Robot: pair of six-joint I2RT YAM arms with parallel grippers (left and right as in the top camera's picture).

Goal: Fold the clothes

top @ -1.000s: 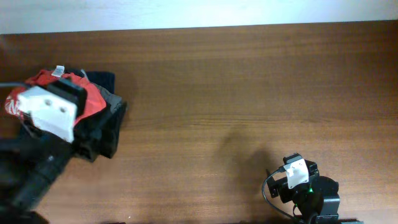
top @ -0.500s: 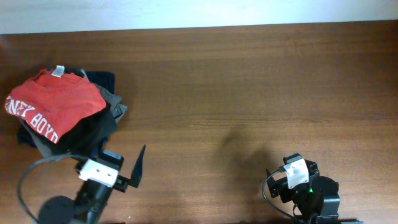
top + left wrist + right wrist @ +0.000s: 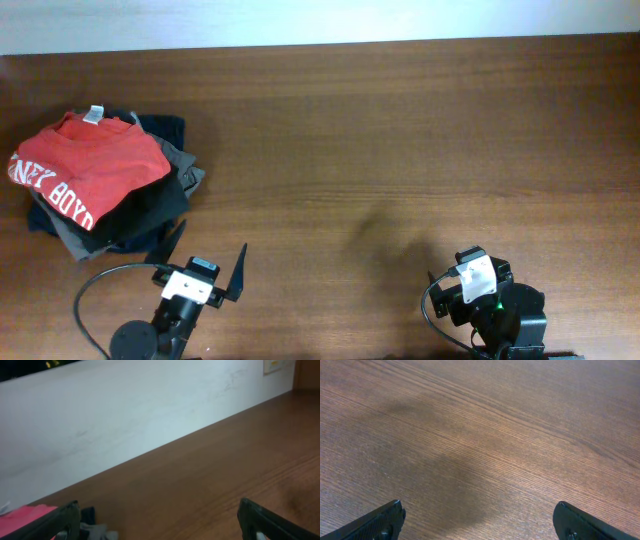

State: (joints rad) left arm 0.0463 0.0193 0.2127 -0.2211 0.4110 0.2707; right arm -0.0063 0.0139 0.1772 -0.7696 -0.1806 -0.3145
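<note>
Withdrawal of the left gripper (image 3: pixel 212 240) from the shirt (image 3: pixel 90 180). A second ago this gripper hangs directly over the red-orange cloth at the far left of the table (image 3: pixel 400 130). Half a second ago it is already clear of it, and now it sits further back at the near edge, fingers spread wide with nothing between them, pointing out across bare wood. Its wrist view catches only a sliver of red at the lower left corner. The right gripper (image 3: pixel 480 525) stays put throughout, parked at the near right, jaws equally wide apart and empty over bare wood. The shirt lies as a compact folded packet on top of the pile (image 3: pixel 150 215) of dark garments, with the tag (image 3: pixel 95 113) at its far edge and the lettering (image 3: pixel 48 187) along its near-left side. Its outline matches that of half a second ago. Judgement: release and retreat, with both arms drawn back, suggest that the fold is finished or very nearly so. No loose sleeve or hem shows that would call for another pass.
</note>
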